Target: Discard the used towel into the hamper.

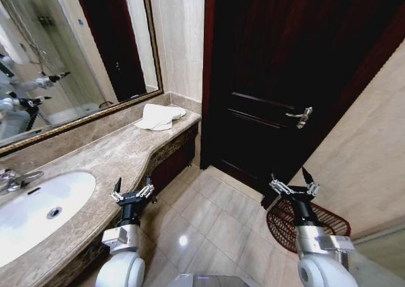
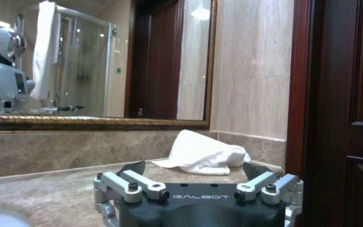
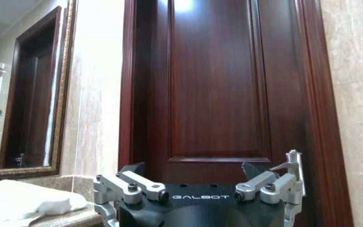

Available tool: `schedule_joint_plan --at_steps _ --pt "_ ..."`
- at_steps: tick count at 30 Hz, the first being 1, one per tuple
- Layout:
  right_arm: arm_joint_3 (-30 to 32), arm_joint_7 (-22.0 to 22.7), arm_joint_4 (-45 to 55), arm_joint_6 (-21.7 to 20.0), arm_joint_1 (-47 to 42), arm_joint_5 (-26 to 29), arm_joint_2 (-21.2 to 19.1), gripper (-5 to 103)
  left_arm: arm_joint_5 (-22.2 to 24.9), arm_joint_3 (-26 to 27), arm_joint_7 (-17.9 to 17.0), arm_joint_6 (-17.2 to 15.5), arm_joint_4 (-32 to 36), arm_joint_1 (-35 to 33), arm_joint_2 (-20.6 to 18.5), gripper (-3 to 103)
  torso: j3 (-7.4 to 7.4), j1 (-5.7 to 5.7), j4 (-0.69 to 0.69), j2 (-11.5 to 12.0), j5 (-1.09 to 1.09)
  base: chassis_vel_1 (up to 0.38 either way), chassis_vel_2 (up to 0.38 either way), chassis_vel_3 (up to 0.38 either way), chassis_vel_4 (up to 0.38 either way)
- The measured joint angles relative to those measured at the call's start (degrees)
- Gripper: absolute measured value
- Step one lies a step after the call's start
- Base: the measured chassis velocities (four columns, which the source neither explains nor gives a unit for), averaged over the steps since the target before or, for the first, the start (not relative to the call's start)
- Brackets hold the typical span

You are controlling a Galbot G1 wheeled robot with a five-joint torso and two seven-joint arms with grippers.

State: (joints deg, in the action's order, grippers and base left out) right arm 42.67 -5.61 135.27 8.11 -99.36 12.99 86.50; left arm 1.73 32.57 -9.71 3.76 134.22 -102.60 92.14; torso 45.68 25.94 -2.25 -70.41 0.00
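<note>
Crumpled white terry towel (image 1: 161,116), soft and loosely folded, lying on the far end of the polished beige marble countertop (image 1: 107,157), next to the dark panelled wooden door (image 1: 285,78) and just below the corner of the gilt-framed mirror (image 1: 69,52); seen from the left wrist as a rumpled heap (image 2: 200,153) resting on the stone, and from the right wrist at the counter's edge (image 3: 24,203).

Oval white ceramic basin (image 1: 38,208) set into the same countertop, well apart from the towel, with chrome tap (image 1: 12,180) at its back rim.

Left gripper (image 1: 132,192) held over the counter's front edge between basin and towel, near neither; fingers spread wide, nothing between them. Metal finger links bolted to a dark body marked "GALBOT" in pale capitals (image 2: 198,196).

Right gripper (image 1: 294,187) held above the tiled floor (image 1: 209,223), well apart from the countertop, short of the hamper; fingers likewise spread wide and empty. Same "GALBOT" lettering on its body (image 3: 198,196).

Hamper (image 1: 313,223): round dark red-brown basket of thin open ribs, standing on the glossy beige floor tiles beside the door, against the marble wall; partly hidden by the right arm.

Brushed metal lever handle (image 1: 300,116) on the door.
</note>
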Motion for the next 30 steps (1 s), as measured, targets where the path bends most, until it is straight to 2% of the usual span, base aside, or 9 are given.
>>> schedule_joint_plan --at_steps 14,30 --pt "-0.11 -0.76 -0.31 0.29 -0.01 0.15 0.02 100 0.13 0.56 -0.21 -0.57 -0.19 0.54 0.0 100 0.02 0.04 0.01 0.02 0.01 -0.161 0.163 0.15 -0.16" --pt "-0.26 -1.0 -0.46 0.42 -0.02 0.13 -0.26 100 2.04 3.53 -0.21 -1.12 -1.15 2.24 0.0 100 0.01 0.02 -0.01 0.01 0.01 -0.147 0.143 0.144 -0.145"
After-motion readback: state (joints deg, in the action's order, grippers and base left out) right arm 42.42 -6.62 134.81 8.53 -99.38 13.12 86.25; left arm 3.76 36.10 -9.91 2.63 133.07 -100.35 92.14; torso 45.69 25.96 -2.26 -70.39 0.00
